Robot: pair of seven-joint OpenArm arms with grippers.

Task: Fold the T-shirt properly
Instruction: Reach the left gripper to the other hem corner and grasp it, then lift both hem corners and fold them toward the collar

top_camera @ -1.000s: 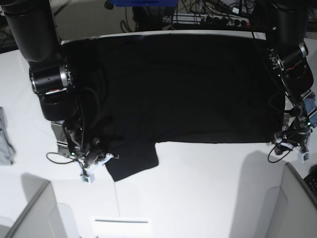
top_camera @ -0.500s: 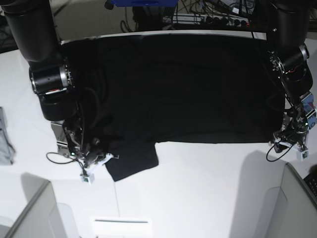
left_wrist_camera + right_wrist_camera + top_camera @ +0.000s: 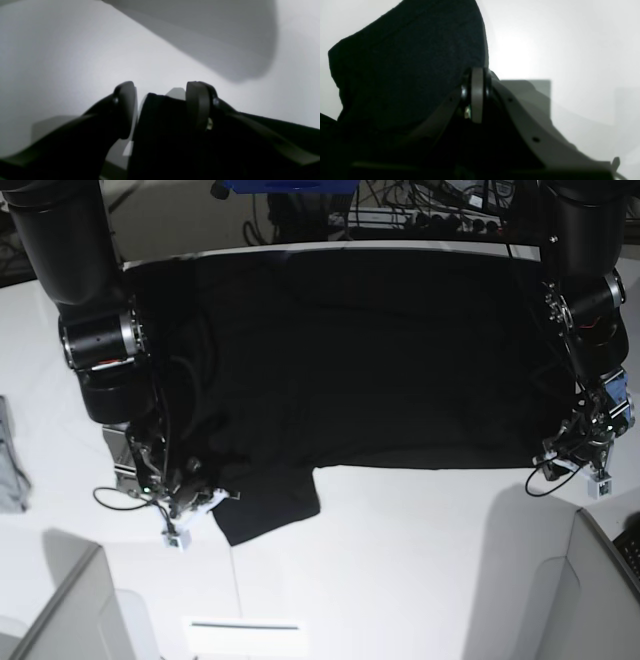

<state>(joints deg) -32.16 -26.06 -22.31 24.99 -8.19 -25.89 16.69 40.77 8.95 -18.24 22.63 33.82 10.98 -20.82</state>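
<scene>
White table point(image 3: 400, 560), cables and a power strip point(image 3: 440, 220) at the back edge. Shirt point(image 3: 380, 360) lies spread flat across the far half, one sleeve point(image 3: 268, 505) sticking out toward the near side. No body fold visible yet, so prob early: sleeves and main folds all left. R gripper point(image 3: 476, 75) pinched tight on cloth at the sleeve side. L gripper point(image 3: 161, 100) jaws apart, straddling a shirt corner, not clamped. Grey cloth point(image 3: 10, 460) at table edge, well apart. Nothing blocking the fold path.
</scene>
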